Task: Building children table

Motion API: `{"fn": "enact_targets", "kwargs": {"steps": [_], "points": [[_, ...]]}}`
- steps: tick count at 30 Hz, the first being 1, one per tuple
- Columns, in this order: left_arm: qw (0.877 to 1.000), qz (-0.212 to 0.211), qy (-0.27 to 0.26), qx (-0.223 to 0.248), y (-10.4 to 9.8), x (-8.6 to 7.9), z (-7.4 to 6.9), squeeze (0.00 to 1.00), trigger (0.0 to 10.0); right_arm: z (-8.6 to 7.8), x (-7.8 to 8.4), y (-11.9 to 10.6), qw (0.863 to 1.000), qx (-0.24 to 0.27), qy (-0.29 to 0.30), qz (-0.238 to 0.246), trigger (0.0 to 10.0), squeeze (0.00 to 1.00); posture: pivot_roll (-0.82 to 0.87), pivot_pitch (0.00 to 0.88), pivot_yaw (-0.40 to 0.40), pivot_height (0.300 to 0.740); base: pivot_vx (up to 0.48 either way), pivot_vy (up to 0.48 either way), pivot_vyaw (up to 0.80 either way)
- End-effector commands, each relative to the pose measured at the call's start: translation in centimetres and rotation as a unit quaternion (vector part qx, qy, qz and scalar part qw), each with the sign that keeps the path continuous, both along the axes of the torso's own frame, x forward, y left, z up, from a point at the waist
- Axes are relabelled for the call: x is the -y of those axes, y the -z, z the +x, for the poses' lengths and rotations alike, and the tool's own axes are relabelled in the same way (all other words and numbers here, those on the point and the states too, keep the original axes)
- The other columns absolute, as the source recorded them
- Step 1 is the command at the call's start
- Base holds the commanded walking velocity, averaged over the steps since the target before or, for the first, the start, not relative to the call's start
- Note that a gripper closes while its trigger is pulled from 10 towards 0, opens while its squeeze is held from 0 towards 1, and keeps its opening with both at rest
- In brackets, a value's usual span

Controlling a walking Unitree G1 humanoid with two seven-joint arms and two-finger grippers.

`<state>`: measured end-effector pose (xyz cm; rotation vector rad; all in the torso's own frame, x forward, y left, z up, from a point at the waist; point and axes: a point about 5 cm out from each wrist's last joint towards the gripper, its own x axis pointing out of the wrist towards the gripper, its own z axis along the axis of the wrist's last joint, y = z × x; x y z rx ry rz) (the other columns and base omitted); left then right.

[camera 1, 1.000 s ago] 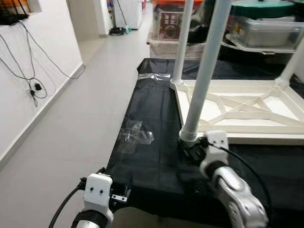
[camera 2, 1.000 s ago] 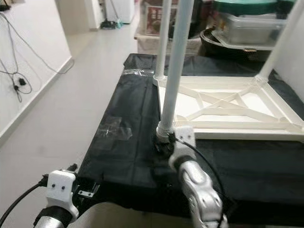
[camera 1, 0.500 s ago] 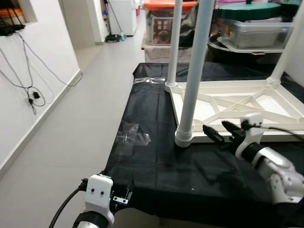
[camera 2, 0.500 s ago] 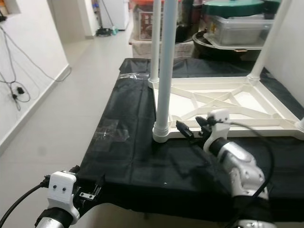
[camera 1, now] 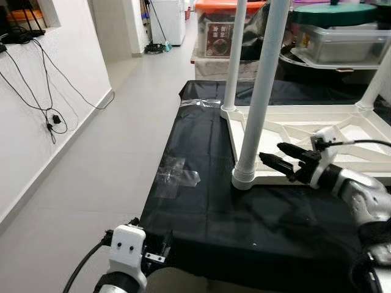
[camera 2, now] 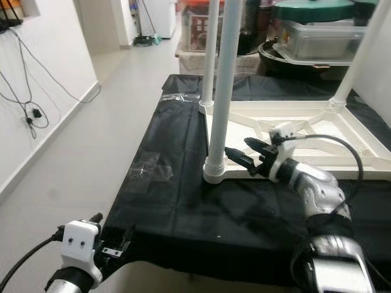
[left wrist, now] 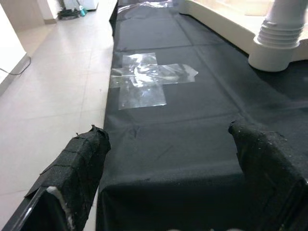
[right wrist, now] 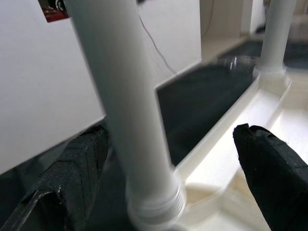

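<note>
We saw the children's table [camera 1: 317,131] lying upside down on a tabletop [camera 1: 201,183] covered in black cloth, toward its right and far part, its white ribbed underside facing up. Its legs stood upright from the corners: the near-left leg [camera 1: 259,91] rose from a ribbed collar [camera 1: 243,179] at the corner closest to us, and the far-left leg [camera 1: 233,55] stood behind it.

Our right pincer [camera 1: 282,157] hovered just to the right of the near-left leg, low by the collar, pointing left at it. Its fingers [right wrist: 72,178] were spread apart and grasped nothing; in the right wrist view the leg stood between them, not touching either.

Our left pincer [left wrist: 168,173] hung at the near-left edge of the tabletop, its fingers [left wrist: 77,163] also released and wide, with only black cloth between them.

A crossed patch of clear tape [camera 1: 176,177] lay on the cloth to the left of the near leg. Storage bins [camera 1: 339,30] were stacked beyond the far end, and cables [camera 1: 43,91] hung down the white wall on the left.
</note>
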<state>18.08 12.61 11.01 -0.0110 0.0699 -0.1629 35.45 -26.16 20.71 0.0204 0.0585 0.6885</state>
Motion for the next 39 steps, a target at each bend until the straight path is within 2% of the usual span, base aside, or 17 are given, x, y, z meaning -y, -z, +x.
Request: {"fn": "enact_targets", "kwargs": {"steps": [1, 10, 23, 39], "points": [[1.000, 0.002, 0.001, -0.009, 0.3, 0.0, -0.1, 0.00, 10.0, 0.2, -0.2, -0.1, 1.000, 0.004, -0.011, 0.006, 10.0, 0.00, 0.09, 0.039, 0.004, 0.740, 0.000, 0.000, 0.00], [1.000, 0.000, -0.002, -0.006, 0.2, 0.1, 0.0, 0.00, 10.0, 1.2, -0.9, -0.6, 0.999, 0.008, -0.040, 0.001, 10.0, 0.00, 0.10, 0.047, -0.006, 0.740, 0.000, 0.000, 0.00], [1.000, 0.001, -0.003, -0.006, 0.2, 0.1, 0.0, 0.00, 10.0, 1.6, -1.8, -0.7, 0.997, 0.015, -0.072, 0.000, 10.0, 0.00, 0.10, 0.051, -0.007, 0.740, 0.000, 0.000, 0.00], [1.000, 0.004, -0.003, -0.005, 0.1, 0.1, 0.0, 0.00, 10.0, 2.6, -4.5, -0.7, 0.995, 0.031, -0.094, 0.012, 10.0, 0.00, 0.11, 0.051, -0.011, 0.740, 0.000, 0.000, 0.00]]}}
